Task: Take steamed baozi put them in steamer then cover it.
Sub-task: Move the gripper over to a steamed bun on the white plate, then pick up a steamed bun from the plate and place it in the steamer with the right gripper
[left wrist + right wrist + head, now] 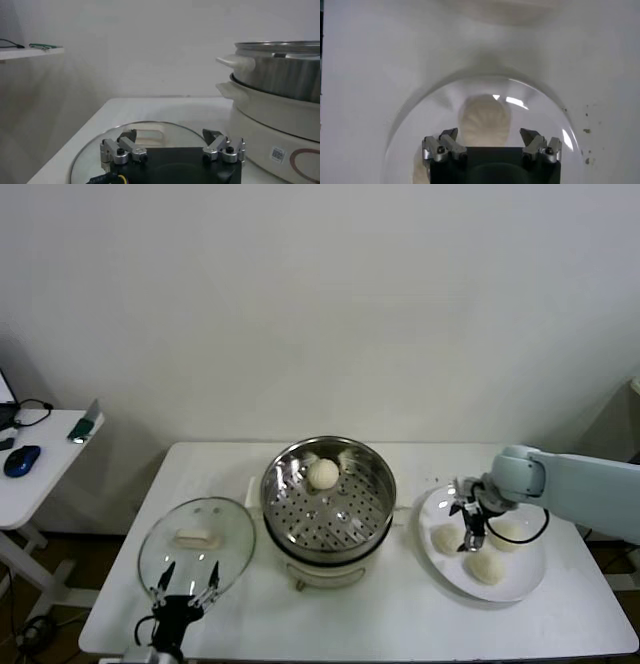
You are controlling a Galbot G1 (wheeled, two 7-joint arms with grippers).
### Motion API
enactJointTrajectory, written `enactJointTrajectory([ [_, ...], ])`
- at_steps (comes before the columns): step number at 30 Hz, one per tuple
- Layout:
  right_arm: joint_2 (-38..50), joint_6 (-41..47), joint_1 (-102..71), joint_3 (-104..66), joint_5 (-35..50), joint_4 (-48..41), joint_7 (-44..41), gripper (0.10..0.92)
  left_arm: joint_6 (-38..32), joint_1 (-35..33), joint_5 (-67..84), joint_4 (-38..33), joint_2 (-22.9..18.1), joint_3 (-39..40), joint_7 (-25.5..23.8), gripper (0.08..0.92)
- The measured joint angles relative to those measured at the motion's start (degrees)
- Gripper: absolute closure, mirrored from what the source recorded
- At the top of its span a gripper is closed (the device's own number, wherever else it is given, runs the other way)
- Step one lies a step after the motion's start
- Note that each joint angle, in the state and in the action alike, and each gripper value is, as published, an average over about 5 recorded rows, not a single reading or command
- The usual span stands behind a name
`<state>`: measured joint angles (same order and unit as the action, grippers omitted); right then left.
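The steamer (328,504) stands mid-table with one baozi (323,473) on its perforated tray. Three more baozi (445,538) (507,532) (486,567) lie on a white plate (527,572) to the right. My right gripper (470,529) hangs open over the plate, between these buns. In the right wrist view a baozi (485,120) lies just ahead of the open right gripper (490,135), with nothing held. The glass cover (197,544) lies flat to the left of the steamer. My left gripper (187,579) waits open at the cover's near edge, as the left wrist view shows for the gripper (170,137) and cover (150,131).
The steamer's wall (280,70) rises close to the cover. A side table (35,454) with a blue mouse (21,459) stands at the far left. The white table (400,614) has bare room in front of the steamer.
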<state>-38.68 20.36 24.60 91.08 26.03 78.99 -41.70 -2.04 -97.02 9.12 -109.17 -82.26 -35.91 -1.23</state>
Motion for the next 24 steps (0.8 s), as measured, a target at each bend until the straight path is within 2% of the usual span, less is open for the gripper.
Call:
enactJointTrajectory([
  [6, -0.4, 0.4, -1.9, -1.3, -0.8, -1.2, 0.0, 0.217, 0.0, 0.2, 0.0, 0.2, 0.0, 0.1, 0.0, 0.177],
  [16, -0.8, 0.4, -3.2, -2.8, -1.3, -1.9, -0.4, 0.361, 0.0, 0.5, 0.0, 0.3, 0.0, 0.2, 0.0, 0.177],
  [24, -0.1, -0.7, -0.3, -1.5, 0.1, -0.7, -1.7, 0.378, 0.0, 0.5, -0.1, 0.2, 0.0, 0.2, 0.1, 0.177],
])
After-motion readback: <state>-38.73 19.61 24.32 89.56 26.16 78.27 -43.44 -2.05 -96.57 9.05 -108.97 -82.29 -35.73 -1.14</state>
